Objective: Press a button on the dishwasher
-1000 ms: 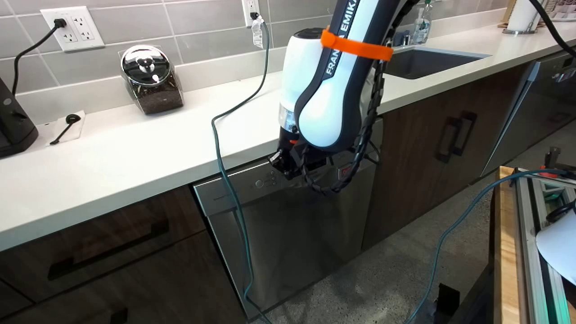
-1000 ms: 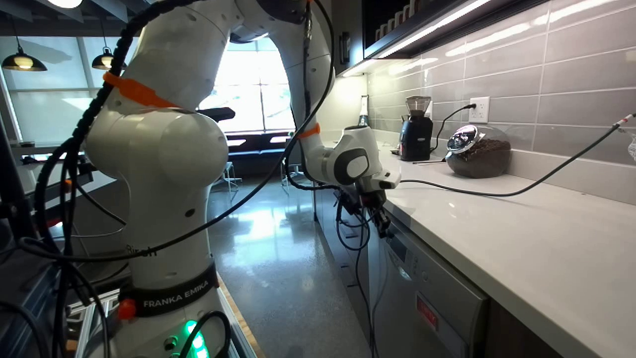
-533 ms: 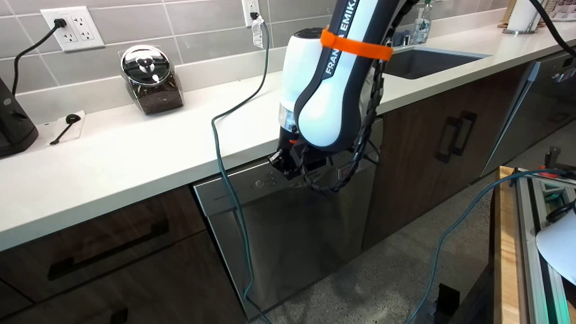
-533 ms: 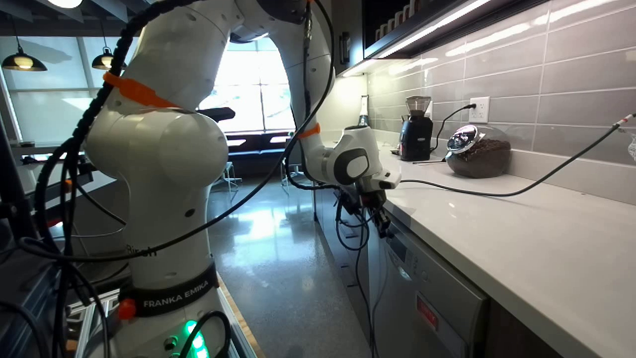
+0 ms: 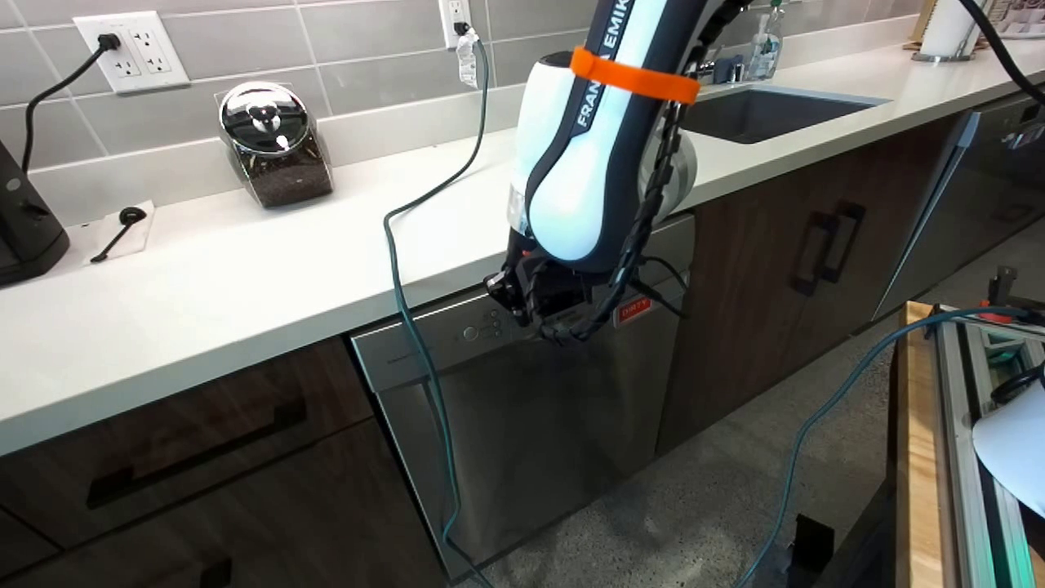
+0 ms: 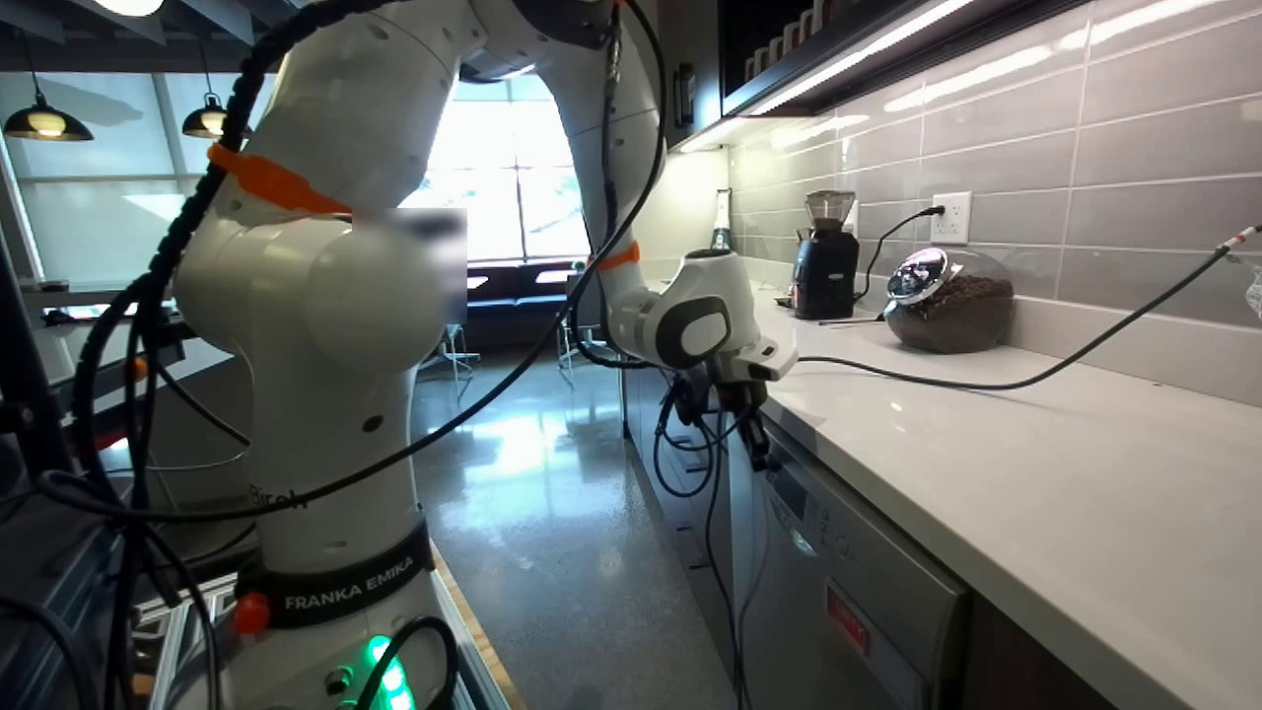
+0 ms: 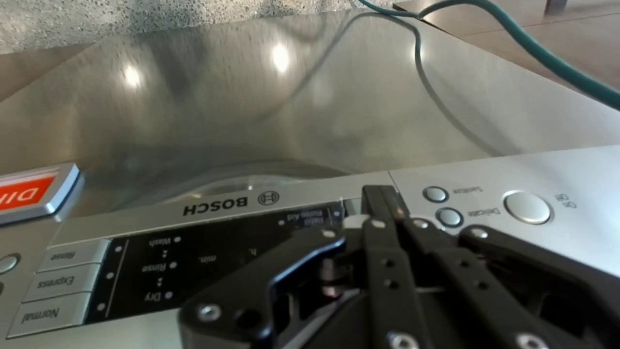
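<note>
The dishwasher has a brushed steel front [image 7: 218, 97] and shows in both exterior views [image 5: 539, 433] [image 6: 808, 611]. In the wrist view its control strip appears upside down, with a dark display [image 7: 203, 261]. Rinse, Express and Normal buttons [image 7: 63, 281] lie left of it. Round Sanitize [image 7: 435, 194], Delicate [image 7: 449, 217] and On/Off [image 7: 527, 207] buttons lie right. My gripper [image 7: 382, 196] is shut and empty, fingertips together in front of the strip between display and round buttons. It also shows at the strip in both exterior views [image 5: 504, 296] [image 6: 758, 460]. The fingers hide part of the strip; contact cannot be told.
The white counter [image 5: 204, 286] overhangs just above the control strip. A red DIRTY sign [image 5: 633, 309] sits on the dishwasher front. A teal cable [image 5: 437, 392] hangs across the front. A jar [image 5: 273, 147] stands on the counter.
In an exterior view the forearm and wrist have shifted slightly left and tilted, uncovering the DIRTY sign. The fingertips stay at about the same place. The loose cables have swung a little.
</note>
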